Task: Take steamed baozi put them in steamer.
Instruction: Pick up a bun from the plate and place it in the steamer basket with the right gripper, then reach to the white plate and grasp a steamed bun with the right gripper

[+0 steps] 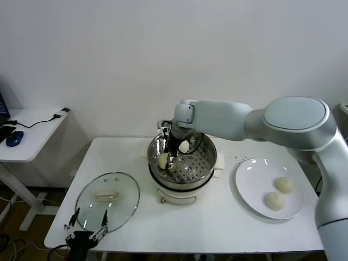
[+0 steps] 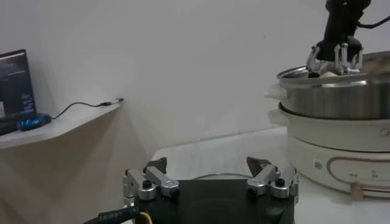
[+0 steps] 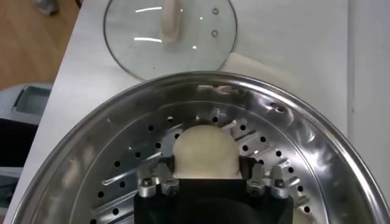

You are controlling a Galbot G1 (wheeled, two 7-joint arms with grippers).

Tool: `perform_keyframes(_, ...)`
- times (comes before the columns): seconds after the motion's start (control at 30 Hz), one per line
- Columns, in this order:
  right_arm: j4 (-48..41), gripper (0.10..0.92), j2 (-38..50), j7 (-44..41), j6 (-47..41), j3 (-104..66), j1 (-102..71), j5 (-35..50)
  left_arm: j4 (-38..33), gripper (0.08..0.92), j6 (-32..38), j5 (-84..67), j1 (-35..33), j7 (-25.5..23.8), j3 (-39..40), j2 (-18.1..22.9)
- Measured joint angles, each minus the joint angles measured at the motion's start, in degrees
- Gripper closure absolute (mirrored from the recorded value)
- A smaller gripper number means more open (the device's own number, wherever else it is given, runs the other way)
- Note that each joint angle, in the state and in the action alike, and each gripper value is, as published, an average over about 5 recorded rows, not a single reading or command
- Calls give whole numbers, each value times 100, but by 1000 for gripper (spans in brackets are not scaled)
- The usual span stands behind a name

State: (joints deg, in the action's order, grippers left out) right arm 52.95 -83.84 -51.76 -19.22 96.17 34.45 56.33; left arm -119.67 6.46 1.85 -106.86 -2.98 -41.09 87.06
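Right wrist view: right gripper (image 3: 210, 182) jaws opening around a baozi (image 3: 205, 153) on the steamer (image 3: 292, 131) tray; left gripper (image 2: 210, 182) spread wide, holding nothing.

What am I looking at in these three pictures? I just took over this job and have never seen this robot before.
It is a two-armed robot at a white table. The head view looks down from its head; the other two come from cameras on its wrists.

The right gripper reaches into the steamer, a shiny pot with a perforated tray, and is letting go of a baozi, as its wrist view shows. A second baozi already lies on the tray. Two more baozi wait on the white plate to the robot's right.

The left gripper is parked open at the table's near edge, beside the glass lid.
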Motion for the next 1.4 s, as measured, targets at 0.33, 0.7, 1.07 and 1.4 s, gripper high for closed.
perform_keyframes(0.33,405,203,457,-145,112,7,465,-33,-5,177,-26,15,46,13,-9,33)
perform_keyframes(0.7,1532,203,2207,-519,455,211,1382,-528,-48,177,-69,81,79,9,50,67)
perform_keyframes(1.07,2346,203,4450,-829,707,-222,934,-2259,-78,177,-100,146,35,21,59,115)
perform_keyframes(1.4,2213,203,5418,-985,964,-1477,-667,-3888,-117,177,-100,176,-12,44,52,143)
